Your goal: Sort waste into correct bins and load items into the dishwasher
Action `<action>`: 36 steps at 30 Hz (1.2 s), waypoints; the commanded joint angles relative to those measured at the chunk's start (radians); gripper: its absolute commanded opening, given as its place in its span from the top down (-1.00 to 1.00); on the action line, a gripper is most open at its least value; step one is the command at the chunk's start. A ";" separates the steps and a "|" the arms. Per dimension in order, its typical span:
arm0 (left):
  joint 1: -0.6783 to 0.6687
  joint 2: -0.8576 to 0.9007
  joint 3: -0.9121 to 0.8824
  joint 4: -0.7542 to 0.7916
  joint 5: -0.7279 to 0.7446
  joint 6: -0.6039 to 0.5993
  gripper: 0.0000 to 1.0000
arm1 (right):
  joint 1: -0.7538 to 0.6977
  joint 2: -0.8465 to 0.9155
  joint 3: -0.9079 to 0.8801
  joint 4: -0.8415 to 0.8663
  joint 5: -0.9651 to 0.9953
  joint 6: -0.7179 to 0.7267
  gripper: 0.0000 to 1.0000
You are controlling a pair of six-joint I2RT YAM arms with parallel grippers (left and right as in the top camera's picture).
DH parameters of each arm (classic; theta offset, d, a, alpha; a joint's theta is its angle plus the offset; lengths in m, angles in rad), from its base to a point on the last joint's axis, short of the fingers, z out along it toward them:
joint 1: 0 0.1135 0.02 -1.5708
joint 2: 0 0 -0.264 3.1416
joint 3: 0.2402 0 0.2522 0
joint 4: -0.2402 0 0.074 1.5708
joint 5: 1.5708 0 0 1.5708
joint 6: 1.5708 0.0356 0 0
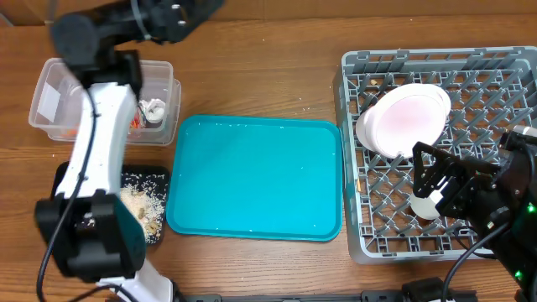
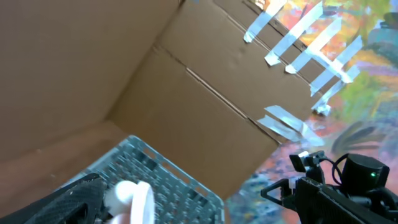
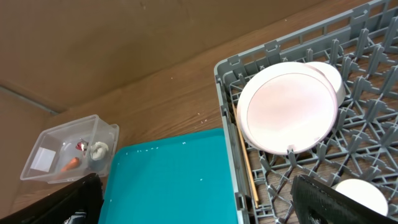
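Grey dish rack (image 1: 394, 59) at the right edge holds one plate (image 1: 403, 119), two bowls (image 3: 360, 194) and one chopstick pair (image 3: 247, 165). The right gripper (image 1: 428, 180) is spread; the left gripper (image 1: 189, 10) is spread too.

Brown wood-grain tabletop (image 1: 252, 84), plain brown cardboard wall (image 2: 93, 62), white tape strips (image 2: 298, 43) upper right, colourful painted backdrop (image 2: 373, 68) far right

1 white plate (image 1: 403, 119), 2 bowls (image 1: 424, 206) in grey rack (image 1: 436, 57) beside teal tray (image 1: 252, 176)
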 commanded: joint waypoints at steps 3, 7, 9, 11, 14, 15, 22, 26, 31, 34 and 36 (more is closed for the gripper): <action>0.123 -0.141 0.026 -0.039 -0.022 0.025 -1.00 | -0.006 -0.004 0.009 0.003 0.006 -0.002 -1.00; 0.158 -0.221 0.026 -0.094 -0.046 0.102 -1.00 | -0.006 -0.005 0.009 0.003 0.006 -0.002 -1.00; 0.160 -0.264 0.026 -0.236 -0.054 0.231 -1.00 | -0.006 -0.004 0.009 0.003 0.006 -0.002 -1.00; 0.160 -0.309 0.026 -0.485 -0.093 0.414 -1.00 | -0.006 -0.004 0.009 0.003 0.006 -0.002 -1.00; 0.158 -0.387 0.028 -0.959 -0.354 0.754 -1.00 | -0.006 -0.004 0.009 0.003 0.006 -0.002 -1.00; 0.151 -0.418 0.034 -1.122 -0.530 0.872 -1.00 | -0.006 -0.004 0.009 0.003 0.006 -0.002 -1.00; 0.047 -0.512 0.061 -1.653 -1.106 1.280 -1.00 | -0.006 -0.004 0.009 0.003 0.006 -0.002 -1.00; 0.041 -0.533 0.061 -1.954 -1.195 1.306 -1.00 | -0.006 -0.004 0.009 0.003 0.006 -0.002 -1.00; 0.041 -0.560 0.061 -2.194 -1.326 1.307 -1.00 | -0.006 -0.005 0.009 0.003 0.006 -0.002 -1.00; 0.041 -0.584 0.061 -2.245 -1.350 1.306 -1.00 | -0.006 -0.005 0.009 0.003 0.006 -0.002 -1.00; 0.041 -0.590 0.060 -2.248 -1.347 1.302 -1.00 | -0.006 -0.004 0.009 0.003 0.006 -0.002 -1.00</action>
